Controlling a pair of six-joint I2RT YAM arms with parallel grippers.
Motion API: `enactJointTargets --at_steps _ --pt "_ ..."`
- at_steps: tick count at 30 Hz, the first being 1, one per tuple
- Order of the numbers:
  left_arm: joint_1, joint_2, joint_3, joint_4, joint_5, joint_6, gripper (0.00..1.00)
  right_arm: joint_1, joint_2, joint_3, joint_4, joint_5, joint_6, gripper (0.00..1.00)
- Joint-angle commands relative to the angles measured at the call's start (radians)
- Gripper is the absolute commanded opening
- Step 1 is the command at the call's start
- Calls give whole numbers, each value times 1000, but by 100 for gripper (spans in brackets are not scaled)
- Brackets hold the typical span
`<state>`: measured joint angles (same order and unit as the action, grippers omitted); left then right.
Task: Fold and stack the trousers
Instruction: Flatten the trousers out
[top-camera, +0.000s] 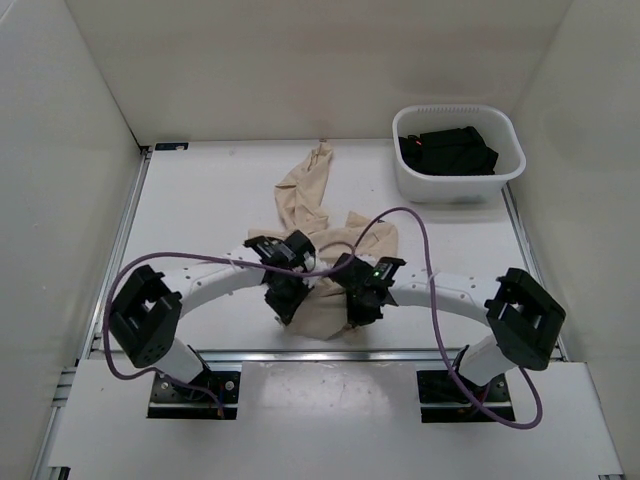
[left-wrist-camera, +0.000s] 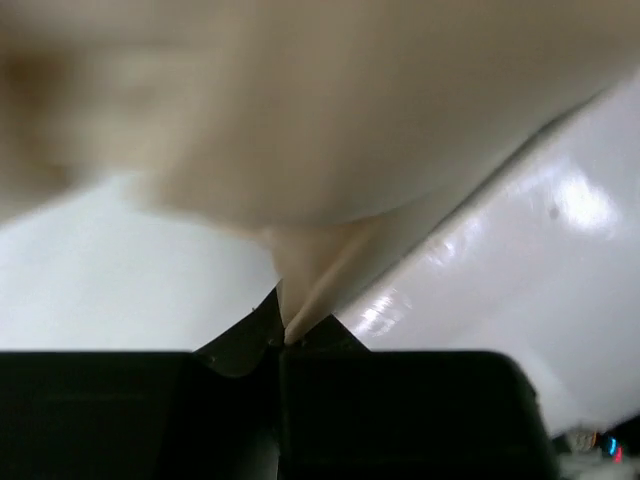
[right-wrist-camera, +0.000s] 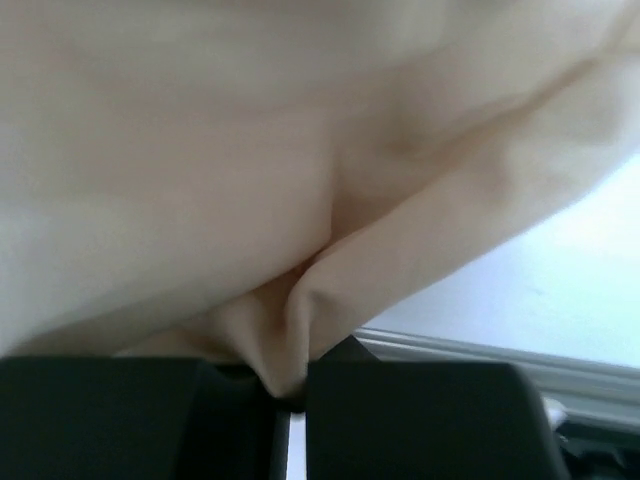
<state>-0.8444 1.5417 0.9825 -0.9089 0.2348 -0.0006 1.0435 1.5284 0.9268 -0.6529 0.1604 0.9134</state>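
The light beige trousers (top-camera: 318, 215) lie crumpled down the middle of the white table, one leg reaching toward the back. My left gripper (top-camera: 284, 300) is shut on a pinch of the cloth at the near end; in the left wrist view the cloth (left-wrist-camera: 330, 150) runs into the closed jaws at my left gripper (left-wrist-camera: 284, 340). My right gripper (top-camera: 358, 308) is shut on the same near end a little to the right; in the right wrist view a fold of cloth (right-wrist-camera: 300, 200) is clamped at my right gripper (right-wrist-camera: 290, 385). The dark label is not visible.
A white basket (top-camera: 458, 185) with dark clothes (top-camera: 447, 151) inside stands at the back right. A purple cable (top-camera: 425, 250) loops over the arms. White walls enclose the table, and its metal front rail (top-camera: 320, 355) lies just below the grippers.
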Motion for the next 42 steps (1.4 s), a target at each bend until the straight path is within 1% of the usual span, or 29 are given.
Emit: enactJointTargets --at_steps 1,3,4,5,6,7,8,9,10,11,13,16,17,19,23,24,26,27,28,30,31,32,34,36,37,38,39,41,42 --pt "181 -130 125 -13 -194 1 14 -104 -118 38 -198 91 -33 0" --pt "325 -179 226 -13 -238 1 14 -196 -220 18 -312 134 -70 0" --pt "479 -207 267 -13 -258 1 14 -315 -255 9 -344 145 -117 0" --pt "554 -207 359 -13 -293 1 14 -382 -290 9 -372 154 -151 0" --pt "623 -207 404 -13 -305 1 14 -451 -347 21 -414 154 -191 0" --pt "689 -207 447 -13 -314 1 14 -587 -364 71 -436 181 -276 0" --pt "809 -198 488 -13 -315 1 14 -653 -373 110 -456 194 -316 0" --pt "861 -184 555 -13 -315 1 14 -769 -373 154 -494 208 -355 0" --pt "905 -175 580 -13 -327 1 14 -819 -363 203 -505 218 -390 0" --pt "983 -163 597 2 -327 1 14 -859 -340 299 -516 229 -445 0" --pt "1051 -163 619 28 -336 1 14 -939 -308 392 -536 264 -493 0" --pt "1145 -153 619 85 -357 1 14 -993 -295 532 -547 335 -505 0" --pt "1166 -143 619 100 -367 1 14 -1005 -295 561 -547 397 -516 0" --pt "1240 -128 660 110 -356 1 14 -1048 -295 643 -547 436 -525 0" --pt "1355 -98 694 110 -344 1 14 -1068 -336 704 -537 519 -525 0" --pt "1373 -112 694 110 -330 1 14 -1068 -350 695 -527 519 -525 0" --pt "1412 -141 610 122 -286 1 14 -1068 -404 638 -507 510 -515 0" --pt "1412 -178 570 137 -272 1 14 -1068 -421 565 -495 489 -490 0" --pt "1412 -198 483 146 -263 1 14 -1068 -460 520 -495 461 -475 0" --pt "1412 -233 402 146 -247 1 14 -1068 -499 414 -456 343 -452 0" --pt "1412 -259 363 160 -247 1 14 -1068 -514 311 -446 238 -441 0" --pt "1412 -259 298 160 -236 1 14 -1068 -514 272 -411 197 -441 0" --pt "1412 -235 278 191 -223 1 14 -1059 -470 247 -366 160 -432 0" --pt "1403 -168 375 202 -223 1 14 -1024 -386 392 -288 127 -432 0" --pt "1375 -79 440 202 -223 1 14 -1004 -264 482 -272 126 -432 0" --pt "1366 -36 599 177 -223 1 14 -958 -190 738 -272 126 -452 0" --pt "1366 7 689 160 -223 1 14 -936 -30 908 -322 136 -462 0" --pt "1366 129 879 118 -223 1 14 -907 128 1286 -422 218 -475 0" --pt "1366 165 1064 60 -236 1 14 -907 247 1618 -503 240 -475 0"
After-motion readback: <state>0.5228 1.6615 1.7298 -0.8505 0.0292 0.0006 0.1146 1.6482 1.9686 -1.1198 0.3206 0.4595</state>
